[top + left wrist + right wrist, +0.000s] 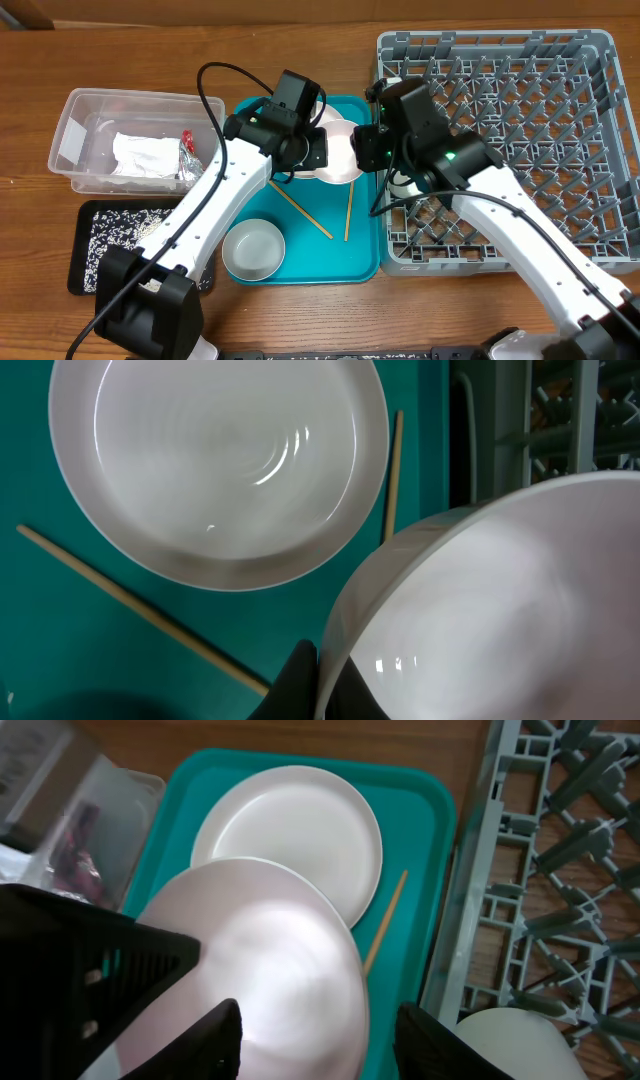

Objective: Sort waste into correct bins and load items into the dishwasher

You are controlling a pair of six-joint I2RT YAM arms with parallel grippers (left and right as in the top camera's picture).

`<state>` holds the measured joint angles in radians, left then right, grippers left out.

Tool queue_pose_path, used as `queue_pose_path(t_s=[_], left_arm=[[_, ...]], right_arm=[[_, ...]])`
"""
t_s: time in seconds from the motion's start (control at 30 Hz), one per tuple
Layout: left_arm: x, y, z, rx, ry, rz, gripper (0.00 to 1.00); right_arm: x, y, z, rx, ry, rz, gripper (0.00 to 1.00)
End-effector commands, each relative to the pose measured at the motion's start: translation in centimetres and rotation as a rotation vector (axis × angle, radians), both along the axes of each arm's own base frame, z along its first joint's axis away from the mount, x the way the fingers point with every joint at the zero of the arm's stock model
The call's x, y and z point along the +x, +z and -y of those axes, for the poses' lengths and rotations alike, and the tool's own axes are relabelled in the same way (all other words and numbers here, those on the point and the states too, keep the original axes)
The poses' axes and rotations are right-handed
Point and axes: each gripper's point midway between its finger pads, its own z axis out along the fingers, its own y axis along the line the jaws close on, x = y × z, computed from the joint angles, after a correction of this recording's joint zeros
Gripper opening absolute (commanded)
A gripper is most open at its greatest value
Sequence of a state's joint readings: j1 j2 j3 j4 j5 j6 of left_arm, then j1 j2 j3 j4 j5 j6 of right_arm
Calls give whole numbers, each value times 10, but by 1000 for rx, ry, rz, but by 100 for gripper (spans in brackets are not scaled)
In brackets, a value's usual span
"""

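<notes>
Pinkish-white bowl (340,165) gripped over the teal serving tray (300,262), between two end effectors.

The left end effector (322,685) is clamped on the bowl's rim, one finger inside and one outside, holding it tilted at the tray's upper right, just beside the grey dish rack (520,100). The right end effector (330,1040) faces the bowl from the rack side with its fingers spread apart, gripping nothing. A white bowl (252,248) sits upright at the tray's lower left, with two wooden chopsticks (300,210) lying between the bowls. At upper left of the wooden worktop (30,200), the clear tub (100,110) holds a crumpled napkin (140,155) and a foil wrapper (187,148). Below it, the black tray (85,250) carries scattered rice (110,235).
</notes>
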<state>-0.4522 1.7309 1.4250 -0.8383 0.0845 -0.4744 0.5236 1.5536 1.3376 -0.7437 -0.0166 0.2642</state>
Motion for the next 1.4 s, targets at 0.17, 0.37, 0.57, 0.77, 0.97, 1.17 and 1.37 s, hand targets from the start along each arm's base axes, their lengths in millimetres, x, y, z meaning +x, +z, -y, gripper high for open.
queue_pose_path(t_s=[0.17,0.37,0.57,0.77,0.97,1.17,1.37], left_arm=[[7,7,3,1,-8,43,4],[11,11,5,-10,-8,65,4],[15,13,7,-18,-8,82,4],[18,15,9,-29,-9,97,4],[18,15,10,-33,-4,97,4],[19,17,12,-46,-7,101,4],[21,21,16,-69,-15,114,18]], right_arm=[[9,-2,0,-22,-20,15,49],[6,-5,3,-17,-44,-14,42],[0,-11,6,-8,-86,-59,38],[-3,-16,8,-7,-105,-82,29],[-3,-15,8,-5,-105,-80,17],[3,-15,17,-21,-185,-66,7],[10,-11,21,-33,-207,-30,4]])
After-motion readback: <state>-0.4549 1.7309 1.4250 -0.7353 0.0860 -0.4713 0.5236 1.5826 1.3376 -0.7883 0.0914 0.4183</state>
